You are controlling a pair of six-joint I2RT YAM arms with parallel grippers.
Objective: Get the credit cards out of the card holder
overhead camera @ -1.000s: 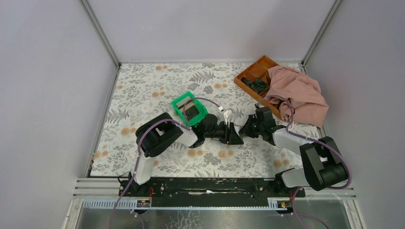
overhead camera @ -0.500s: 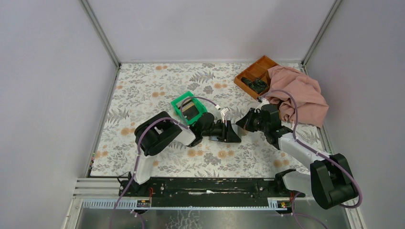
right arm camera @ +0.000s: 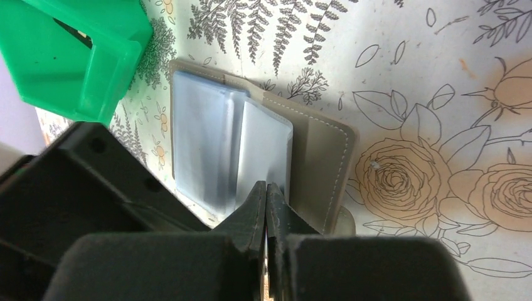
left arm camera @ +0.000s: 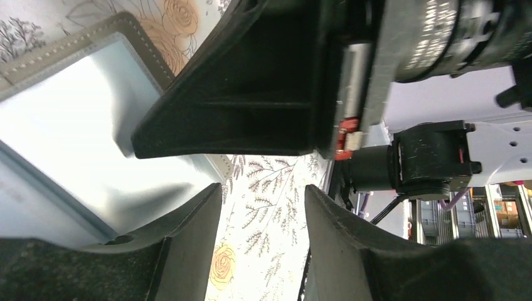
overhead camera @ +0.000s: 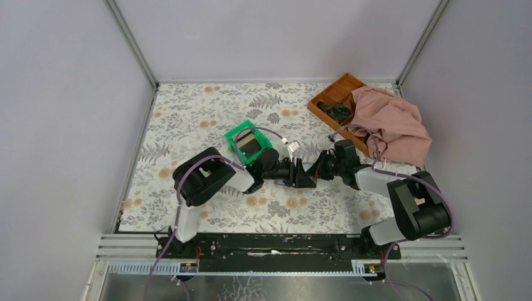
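Observation:
The card holder [right arm camera: 201, 144] lies open on the floral table, pale blue-grey inside with a tan stitched border. It also shows in the left wrist view [left arm camera: 69, 106]. A pale card [right arm camera: 265, 147] sits in its right half. My right gripper [right arm camera: 266, 188] is shut, its tips meeting at that card's near edge; I cannot tell whether they pinch it. My left gripper [left arm camera: 263, 194] is open, one finger [left arm camera: 182, 238] over the holder, the other over bare table. In the top view the two grippers [overhead camera: 304, 175] [overhead camera: 319, 168] meet tip to tip and hide the holder.
A green bin [overhead camera: 249, 144] with dark cards in it stands just behind the left gripper; it also shows in the right wrist view [right arm camera: 69, 56]. An orange-brown compartment tray [overhead camera: 335, 97] and a pink cloth [overhead camera: 392, 122] sit at the back right.
The right gripper has shifted only a little and is still against the left gripper over the holder. The left arm has barely moved.

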